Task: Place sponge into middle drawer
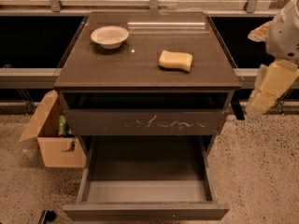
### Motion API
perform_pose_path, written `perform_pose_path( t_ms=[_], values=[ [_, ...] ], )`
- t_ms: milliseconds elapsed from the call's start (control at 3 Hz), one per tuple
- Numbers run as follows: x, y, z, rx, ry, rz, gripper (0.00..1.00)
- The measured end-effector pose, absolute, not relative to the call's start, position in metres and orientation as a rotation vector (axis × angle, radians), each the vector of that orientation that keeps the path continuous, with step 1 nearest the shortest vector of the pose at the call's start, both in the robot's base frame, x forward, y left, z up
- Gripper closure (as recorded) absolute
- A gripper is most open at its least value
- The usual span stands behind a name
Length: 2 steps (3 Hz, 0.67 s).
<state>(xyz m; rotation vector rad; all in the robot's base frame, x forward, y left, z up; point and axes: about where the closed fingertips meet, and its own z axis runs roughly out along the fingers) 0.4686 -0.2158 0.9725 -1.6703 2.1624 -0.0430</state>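
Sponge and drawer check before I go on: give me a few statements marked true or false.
1. The sponge lies on the cabinet top. True.
2. The middle drawer is shut. False: it is pulled out.
3. The hand holds the sponge. False: it hangs off the cabinet's right side, apart from the sponge.
4. The bowl sits left of the sponge. True.

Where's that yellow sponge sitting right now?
In the camera view, the sponge lies on the cabinet top, right of the white bowl; the gripper hangs beyond the cabinet's right edge, apart from it.
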Motion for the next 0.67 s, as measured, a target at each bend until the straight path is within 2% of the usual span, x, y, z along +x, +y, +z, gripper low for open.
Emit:
perform_pose_path(
  t_ms=[667],
  values=[
    [0.564, -0.193, 0.962, -1.422, 2.017, 0.115, 0.00]
  ],
)
